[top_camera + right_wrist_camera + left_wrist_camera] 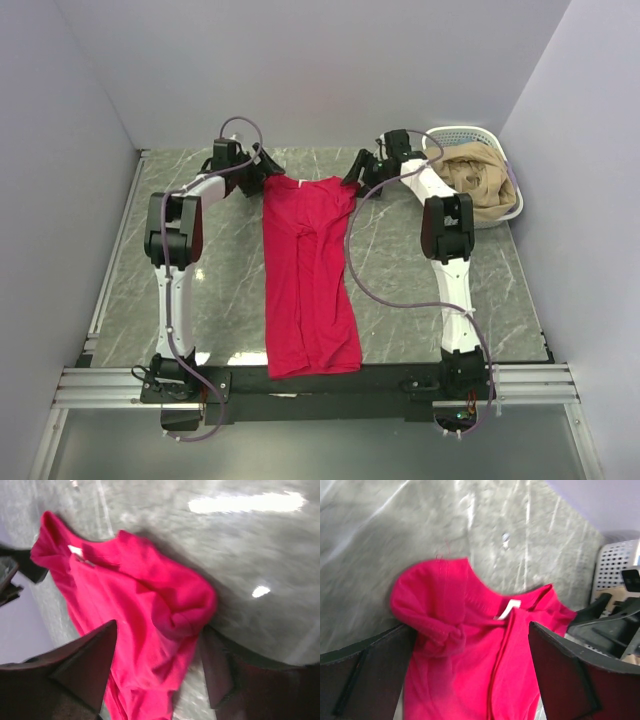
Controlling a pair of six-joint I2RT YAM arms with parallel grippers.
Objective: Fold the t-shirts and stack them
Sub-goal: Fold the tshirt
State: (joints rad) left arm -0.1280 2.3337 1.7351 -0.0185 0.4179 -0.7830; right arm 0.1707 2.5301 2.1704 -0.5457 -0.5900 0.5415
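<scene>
The red t-shirt (305, 270) lies lengthwise, collar away from me, with my left claw (465, 630) and right claw (159, 627) both spread wide, unclamped, astride its collar-end shoulders, equally near

Crimson t-shirt (305, 280), grey marbled table (225, 290), white lattice basket (462, 132)

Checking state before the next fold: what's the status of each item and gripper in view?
red t-shirt: flat on the table, sides folded in, a long strip, collar far.
left gripper: open, straddling the shirt's shoulder on its side.
right gripper: open, straddling the other shoulder.
basket: upright, far right corner.
tan cloth: bunched in the basket, unfolded.
</scene>
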